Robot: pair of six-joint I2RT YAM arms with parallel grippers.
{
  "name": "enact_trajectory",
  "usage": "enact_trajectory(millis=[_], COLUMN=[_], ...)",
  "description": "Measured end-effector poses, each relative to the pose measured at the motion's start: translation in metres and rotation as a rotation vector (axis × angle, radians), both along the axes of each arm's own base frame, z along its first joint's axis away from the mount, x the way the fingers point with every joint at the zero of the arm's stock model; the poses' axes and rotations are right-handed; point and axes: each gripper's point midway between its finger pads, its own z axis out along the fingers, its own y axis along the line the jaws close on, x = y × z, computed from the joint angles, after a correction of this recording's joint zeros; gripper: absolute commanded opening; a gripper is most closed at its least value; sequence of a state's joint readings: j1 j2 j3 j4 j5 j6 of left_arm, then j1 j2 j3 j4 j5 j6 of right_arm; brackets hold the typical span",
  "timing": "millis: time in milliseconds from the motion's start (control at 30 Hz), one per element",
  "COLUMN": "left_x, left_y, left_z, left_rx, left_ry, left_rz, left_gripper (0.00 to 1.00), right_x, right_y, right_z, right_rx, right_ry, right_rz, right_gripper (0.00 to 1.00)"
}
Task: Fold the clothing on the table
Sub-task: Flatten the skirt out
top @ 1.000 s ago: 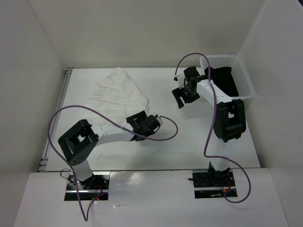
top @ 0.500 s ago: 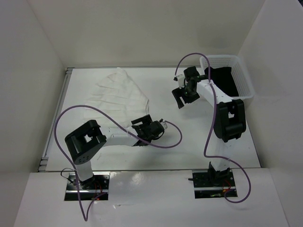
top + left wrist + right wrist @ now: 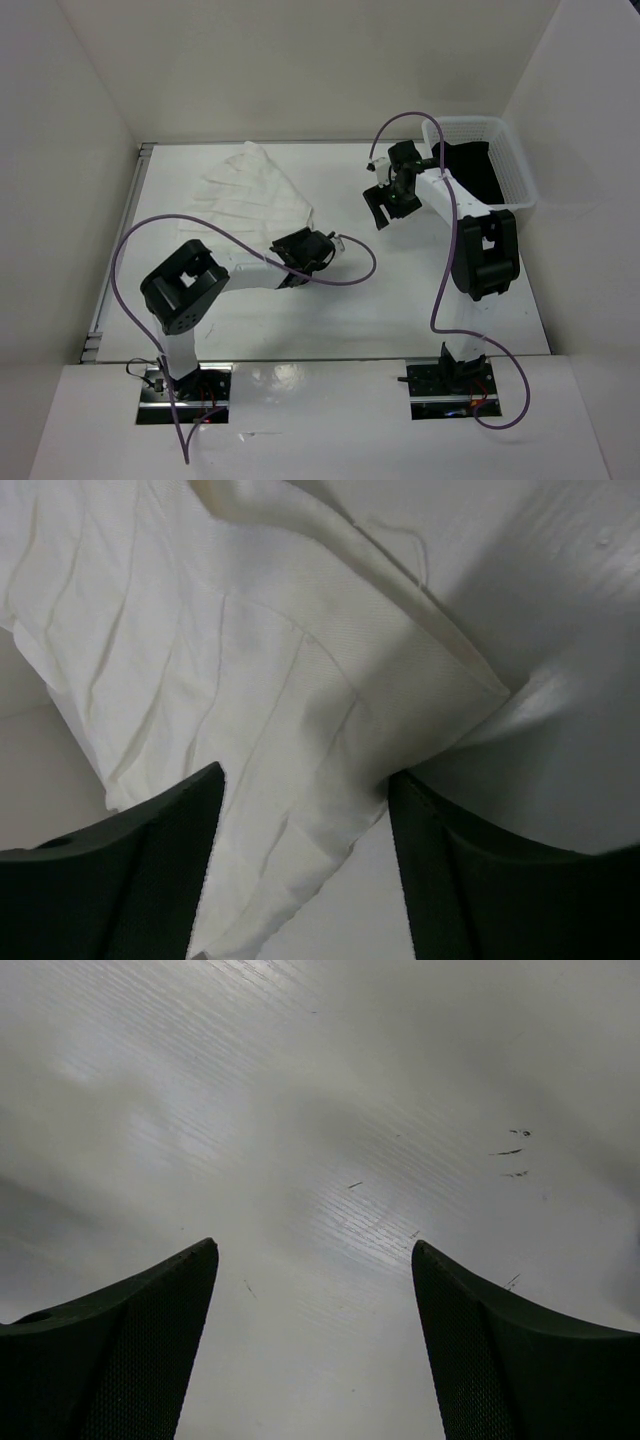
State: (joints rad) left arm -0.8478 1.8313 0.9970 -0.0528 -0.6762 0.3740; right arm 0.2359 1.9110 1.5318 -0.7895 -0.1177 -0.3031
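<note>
Corner grasp likely in hand: left fingers [image 3: 120,880] are standing wide astride the near corner of the clothing [image 3: 250,195], which is lying fanned on the bench [image 3: 400,290] at far left; right fingers [image 3: 100,1360] are hovering wide and empty; next needs pinching shut, then lifting across.

Plain white walls [image 3: 300,70] rise on three sides under soft, even light.

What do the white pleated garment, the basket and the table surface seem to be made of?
The clothing looks like thin matte woven fabric: fine weave, soft pleats and a loose thread show. The basket seems white plastic, given its regular mesh walls. The table looks like smooth, faintly shiny board, perhaps laminate: soft glare, small scratches.
</note>
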Motion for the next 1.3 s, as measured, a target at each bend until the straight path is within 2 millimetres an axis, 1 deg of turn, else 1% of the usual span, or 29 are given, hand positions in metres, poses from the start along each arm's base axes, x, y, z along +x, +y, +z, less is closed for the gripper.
enact_trajectory(millis=[67, 100, 133, 200, 233, 300, 333, 433, 633, 733, 800, 867, 967, 1033, 1100, 1300], left_x=[0.006, 0.008, 0.010, 0.011, 0.012, 0.014, 0.014, 0.013, 0.018, 0.026, 0.037, 0.051, 0.074, 0.085, 0.091, 0.094], left_y=[0.002, 0.003, 0.004, 0.005, 0.006, 0.007, 0.007, 0.007, 0.006, 0.002, -0.004, -0.011, -0.027, -0.038, -0.047, -0.063], left_z=[-0.004, -0.006, -0.008, -0.016, -0.017, -0.019, -0.019, -0.022, -0.019, -0.010, 0.005, 0.026, 0.068, 0.097, 0.122, 0.183], left_rx=[-0.004, -0.002, -0.006, -0.002, 0.006, 0.002, -0.001, -0.010, -0.020, -0.037, -0.073, -0.127, -0.209, -0.265, -0.307, -0.396], left_ry=[0.024, 0.038, 0.052, 0.094, 0.108, 0.132, 0.142, 0.171, 0.197, 0.206, 0.203, 0.191, 0.144, 0.107, 0.085, 0.066], left_rz=[-0.003, -0.004, -0.002, -0.008, -0.014, -0.020, -0.022, -0.029, -0.028, -0.023, -0.017, -0.008, -0.014, -0.022, -0.037, -0.070], left_gripper=[0.63, 0.50, 0.41, 0.33, 0.26, 0.19, 0.10, 0.00, 0.00, 0.00, 0.00, 0.00, 0.00, 0.00, 0.00, 0.00], right_x=[0.000, 0.000, 0.000, 0.000, 0.000, 0.000, 0.000, 0.000, 0.000, 0.000, 0.000, 0.000, 0.000, 0.001, 0.001, 0.002], right_y=[0.000, 0.000, 0.000, 0.000, 0.000, 0.000, 0.000, 0.000, 0.000, 0.000, -0.001, -0.001, -0.002, -0.003, -0.004, -0.006], right_z=[0.000, 0.000, 0.000, 0.000, 0.000, 0.000, 0.000, 0.000, 0.000, 0.000, 0.000, 0.000, 0.000, 0.000, 0.000, 0.000], right_rx=[0.000, 0.000, 0.000, -0.001, -0.002, -0.001, -0.002, -0.002, -0.002, -0.002, -0.005, -0.006, -0.010, -0.015, -0.021, -0.027], right_ry=[0.000, 0.000, 0.000, -0.001, 0.000, 0.000, 0.000, 0.000, 0.000, 0.000, 0.000, -0.001, -0.002, -0.004, -0.006, -0.009], right_rz=[0.000, 0.000, 0.000, 0.000, -0.001, 0.000, -0.001, -0.001, 0.000, -0.001, -0.002, -0.002, -0.004, -0.006, -0.010, -0.019], right_gripper=[0.83, 0.83, 0.83, 0.83, 0.83, 0.83, 0.83, 0.83, 0.83, 0.83, 0.83, 0.83, 0.83, 0.83, 0.83, 0.83])
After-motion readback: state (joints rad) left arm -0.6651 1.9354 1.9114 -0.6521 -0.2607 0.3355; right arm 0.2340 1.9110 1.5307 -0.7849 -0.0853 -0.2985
